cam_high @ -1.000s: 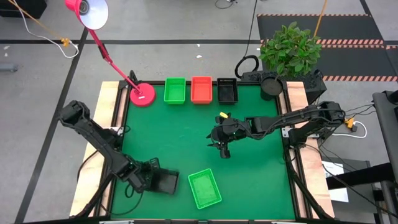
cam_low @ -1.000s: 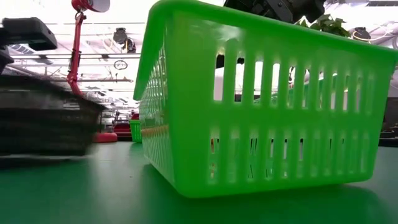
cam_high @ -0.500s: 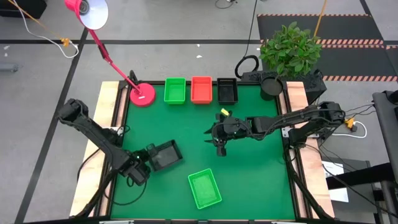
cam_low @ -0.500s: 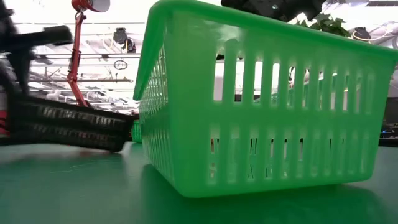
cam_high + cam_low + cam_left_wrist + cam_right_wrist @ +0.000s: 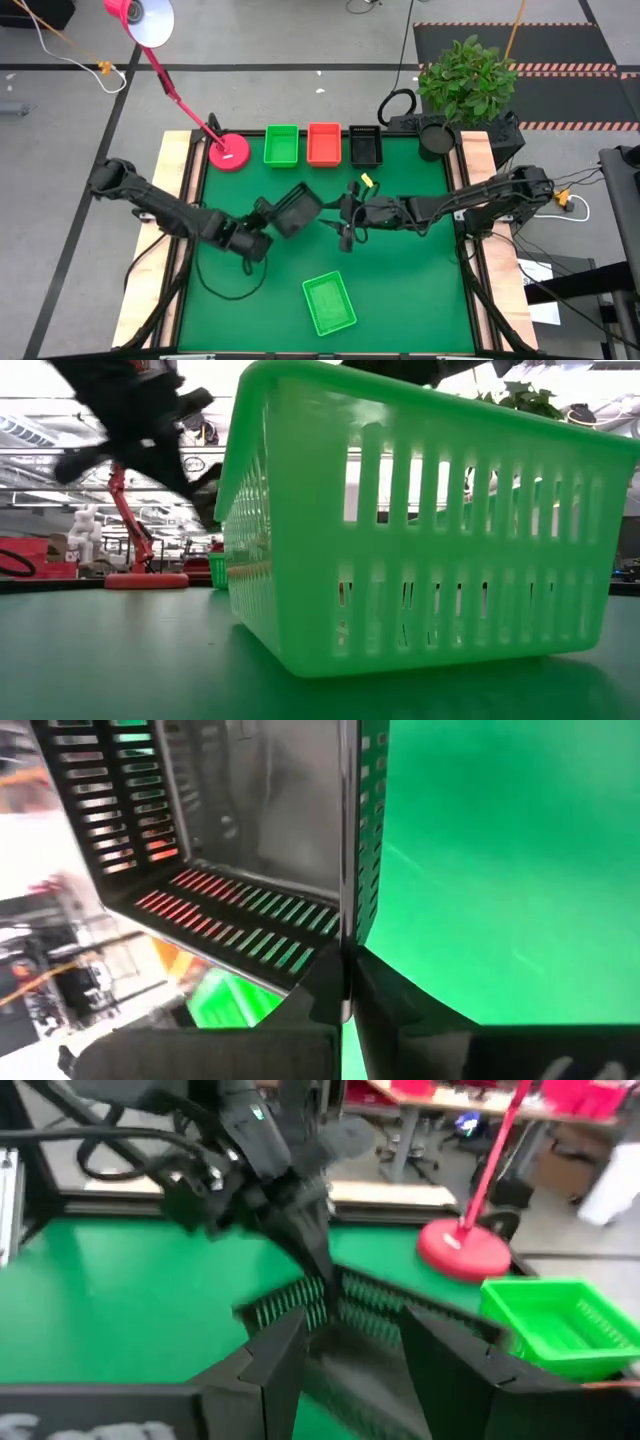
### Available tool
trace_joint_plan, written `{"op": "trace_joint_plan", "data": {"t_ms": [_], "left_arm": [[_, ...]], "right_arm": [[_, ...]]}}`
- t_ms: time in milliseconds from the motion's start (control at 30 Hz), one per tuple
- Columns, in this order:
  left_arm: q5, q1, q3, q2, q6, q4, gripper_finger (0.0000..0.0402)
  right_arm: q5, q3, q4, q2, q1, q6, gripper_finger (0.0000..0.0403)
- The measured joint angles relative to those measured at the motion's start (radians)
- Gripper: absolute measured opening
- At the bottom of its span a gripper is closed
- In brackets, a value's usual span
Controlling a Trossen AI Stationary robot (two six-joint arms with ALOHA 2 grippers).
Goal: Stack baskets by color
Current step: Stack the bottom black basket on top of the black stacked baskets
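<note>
Handoff of black basket (image 5: pixel 297 209) mid-table.
Left gripper (image 5: pixel 268 217) clamping its rim; right gripper (image 5: pixel 345 222) part open, needing to close next.

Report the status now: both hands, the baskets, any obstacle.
Left hand shut on black plastic mesh basket, lifted mid-table. Right hand open beside it. Loose green mesh basket near front edge. No obstacle seen.

A robotics lab: a green-topped table (image 5: pixel 400 290) on a wooden frame, grey floor with hazard-striped mats (image 5: pixel 520 45), trailing cables (image 5: pixel 400 70), cluttered workbenches (image 5: pixel 440 1095) behind.
</note>
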Motion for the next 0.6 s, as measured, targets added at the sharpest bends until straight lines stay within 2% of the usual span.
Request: {"op": "trace_joint_plan", "data": {"t_ms": [200,333,433,600], "left_arm": [[-0.001,0.094,0.000,0.000,0.183,0.275,0.0016],[0.018,0.156,0.000,0.001,0.245,0.308,0.0014],[0.025,0.206,0.000,0.013,0.218,0.328,0.0006],[0.027,0.236,0.000,0.042,0.217,0.375,0.0018]], "right_arm": [[0.041,0.005,0.016,0.047,0.008,-0.014,0.0160],[0.059,0.033,0.010,0.089,0.007,-0.023,0.0160],[0.097,0.077,-0.014,0.130,0.007,-0.033,0.0160],[0.123,0.135,-0.047,0.204,-0.002,-0.049,0.0160]]}}
